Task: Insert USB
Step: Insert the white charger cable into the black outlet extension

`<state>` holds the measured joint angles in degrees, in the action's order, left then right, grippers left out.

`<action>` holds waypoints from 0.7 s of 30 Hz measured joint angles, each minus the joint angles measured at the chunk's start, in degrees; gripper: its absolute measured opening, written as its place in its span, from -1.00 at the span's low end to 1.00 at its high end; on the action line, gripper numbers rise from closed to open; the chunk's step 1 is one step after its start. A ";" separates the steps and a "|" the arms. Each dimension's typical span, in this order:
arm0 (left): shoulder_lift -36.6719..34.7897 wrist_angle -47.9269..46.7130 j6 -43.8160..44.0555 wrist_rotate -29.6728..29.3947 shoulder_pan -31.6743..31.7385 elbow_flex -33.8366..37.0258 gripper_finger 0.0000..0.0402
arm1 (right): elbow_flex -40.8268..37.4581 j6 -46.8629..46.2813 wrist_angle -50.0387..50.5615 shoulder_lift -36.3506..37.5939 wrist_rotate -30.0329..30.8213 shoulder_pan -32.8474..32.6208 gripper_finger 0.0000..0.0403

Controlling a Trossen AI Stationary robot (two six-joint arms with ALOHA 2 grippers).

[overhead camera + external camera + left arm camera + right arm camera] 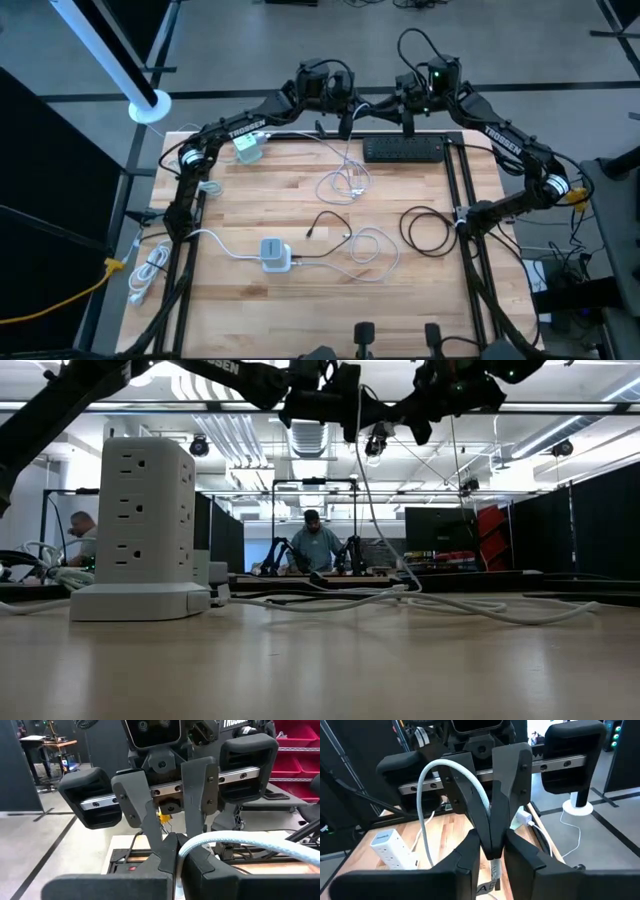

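Observation:
A white braided USB cable (350,165) hangs from my left gripper, high over the table's far edge, down to the wood. My left gripper (345,118) and right gripper (407,115) face each other fingertip to fingertip, and only the left is shut on the cable's upper end. The right wrist view shows its silver plug (492,870). The white tower power strip (275,253) stands upright on its base near the table's middle, large in the low view (145,530). My left gripper pinches the white cable (200,845) close to its plug end, between its two fingers (160,865). The cable arcs away sideways, lifted clear and slack. My right gripper is still part open around the cable near the silver plug (492,870), coming level from the opposite side. The plug is clear of the table.
A black bar-shaped unit (403,150) lies at the far edge, and a white adapter (248,150) sits far left. A black cable coil (430,230) lies at the right, with loose white and black cords (370,250) around the power strip. People (315,545) sit beyond the table.

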<state>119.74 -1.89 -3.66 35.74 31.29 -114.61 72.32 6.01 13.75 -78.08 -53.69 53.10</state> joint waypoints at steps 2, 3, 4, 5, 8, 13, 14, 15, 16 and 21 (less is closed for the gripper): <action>0.00 -0.13 0.04 0.23 0.00 0.00 -1.00 | -0.01 0.65 0.61 0.02 0.08 -0.25 -0.74; 0.00 -0.18 0.04 0.31 -0.02 0.00 -1.00 | -0.01 1.24 1.39 0.02 0.12 -0.46 -0.74; 0.00 -0.40 0.12 0.53 -0.02 0.04 -1.00 | -0.01 2.11 2.31 0.02 0.14 -0.63 -0.74; 0.00 -0.65 0.21 0.95 -0.02 0.10 -1.00 | -0.01 2.72 3.17 0.03 0.10 -0.78 -0.74; 0.00 -0.66 0.72 1.28 -0.05 0.13 -1.00 | -0.01 3.81 3.72 0.07 0.05 -0.87 -0.64; 0.00 0.19 0.83 0.90 -0.14 0.13 -1.00 | -0.12 3.96 4.82 0.00 -0.67 -1.13 -0.35; 0.00 0.17 0.94 0.99 -0.13 0.13 -1.00 | -0.12 4.31 4.85 0.00 -0.62 -1.24 -0.31; 0.00 0.14 1.05 1.05 -0.13 0.13 -1.00 | -0.12 4.73 5.00 0.00 -0.58 -1.28 -0.27; 0.00 0.01 1.15 1.00 -0.13 0.13 -1.00 | -0.12 4.97 5.06 0.00 -0.43 -1.33 -0.23; 0.00 -0.12 1.31 1.07 -0.13 0.20 -1.00 | -0.12 4.94 4.51 0.00 1.62 -1.31 -0.21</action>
<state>119.74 -2.01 -2.34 36.81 31.16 -114.40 72.20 10.95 18.26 -78.08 -52.06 51.79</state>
